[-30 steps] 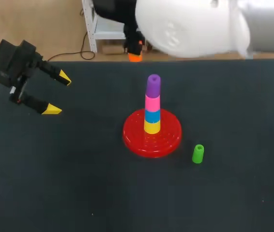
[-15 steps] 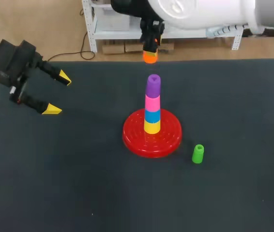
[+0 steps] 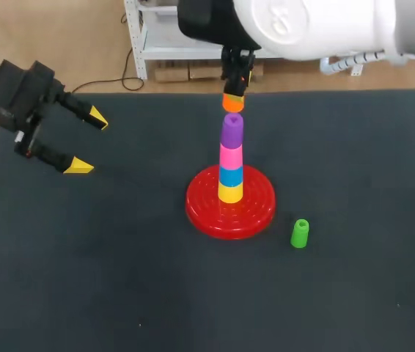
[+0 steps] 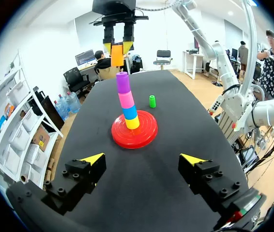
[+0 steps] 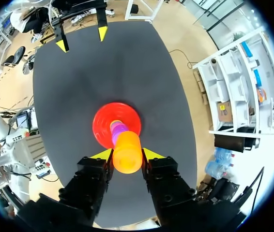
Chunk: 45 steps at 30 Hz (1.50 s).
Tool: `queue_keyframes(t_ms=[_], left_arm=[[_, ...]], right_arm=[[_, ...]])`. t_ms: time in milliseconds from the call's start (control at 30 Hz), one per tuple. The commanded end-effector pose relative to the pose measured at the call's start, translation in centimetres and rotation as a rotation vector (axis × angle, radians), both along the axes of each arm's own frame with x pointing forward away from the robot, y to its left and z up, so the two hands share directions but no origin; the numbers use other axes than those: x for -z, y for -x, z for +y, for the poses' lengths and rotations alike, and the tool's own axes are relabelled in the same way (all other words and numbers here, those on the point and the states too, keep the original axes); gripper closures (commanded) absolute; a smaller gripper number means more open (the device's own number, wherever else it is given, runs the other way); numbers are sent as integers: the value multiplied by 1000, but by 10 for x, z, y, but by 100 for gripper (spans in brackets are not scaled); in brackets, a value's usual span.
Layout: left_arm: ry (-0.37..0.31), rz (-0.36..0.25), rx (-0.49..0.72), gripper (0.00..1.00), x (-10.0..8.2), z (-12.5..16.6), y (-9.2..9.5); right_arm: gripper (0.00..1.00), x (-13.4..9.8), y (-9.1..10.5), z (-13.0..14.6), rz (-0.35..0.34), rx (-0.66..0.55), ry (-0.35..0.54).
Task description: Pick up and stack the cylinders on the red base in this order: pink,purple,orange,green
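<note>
On the red base [image 3: 255,209] stands a stack of yellow, blue, pink [image 3: 230,156] and purple [image 3: 232,130] cylinders. Just above the purple one hangs the orange cylinder [image 3: 232,102], with my right gripper [image 3: 235,76] shut on it. The right wrist view looks straight down: the orange cylinder [image 5: 127,152] sits between the yellow tips, covering most of the stack, with the red base [image 5: 103,123] below. The green cylinder [image 3: 300,233] stands on the table right of the base. My left gripper [image 3: 86,141] is open and empty at the far left; in its view [image 4: 142,158] the stack [image 4: 126,101] is ahead.
The dark table [image 3: 119,279] stretches around the base, with bare room in front and at both sides. My right arm's white body [image 3: 317,26] overhangs the table's back edge.
My right gripper has carried the orange cylinder rightward and down from beyond the back edge to just above the purple cylinder. The left arm has stayed still.
</note>
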<state>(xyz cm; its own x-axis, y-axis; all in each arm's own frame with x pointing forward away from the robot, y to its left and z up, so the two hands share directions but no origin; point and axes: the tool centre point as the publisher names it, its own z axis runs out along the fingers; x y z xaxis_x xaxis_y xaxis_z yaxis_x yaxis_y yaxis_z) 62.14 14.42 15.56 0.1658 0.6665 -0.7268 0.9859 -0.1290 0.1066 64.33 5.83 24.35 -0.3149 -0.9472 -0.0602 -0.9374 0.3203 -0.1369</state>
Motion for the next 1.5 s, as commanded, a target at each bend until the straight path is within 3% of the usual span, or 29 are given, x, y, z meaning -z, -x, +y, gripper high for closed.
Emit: queue_keyframes(t_ms=[33,1500], left_arm=[[1,0,2,0,1,0,-1],[1,0,2,0,1,0,-1]], right_arm=[[100,2,4,-6,-4,-3,-22],[100,20,2,4,33,-21,-3]])
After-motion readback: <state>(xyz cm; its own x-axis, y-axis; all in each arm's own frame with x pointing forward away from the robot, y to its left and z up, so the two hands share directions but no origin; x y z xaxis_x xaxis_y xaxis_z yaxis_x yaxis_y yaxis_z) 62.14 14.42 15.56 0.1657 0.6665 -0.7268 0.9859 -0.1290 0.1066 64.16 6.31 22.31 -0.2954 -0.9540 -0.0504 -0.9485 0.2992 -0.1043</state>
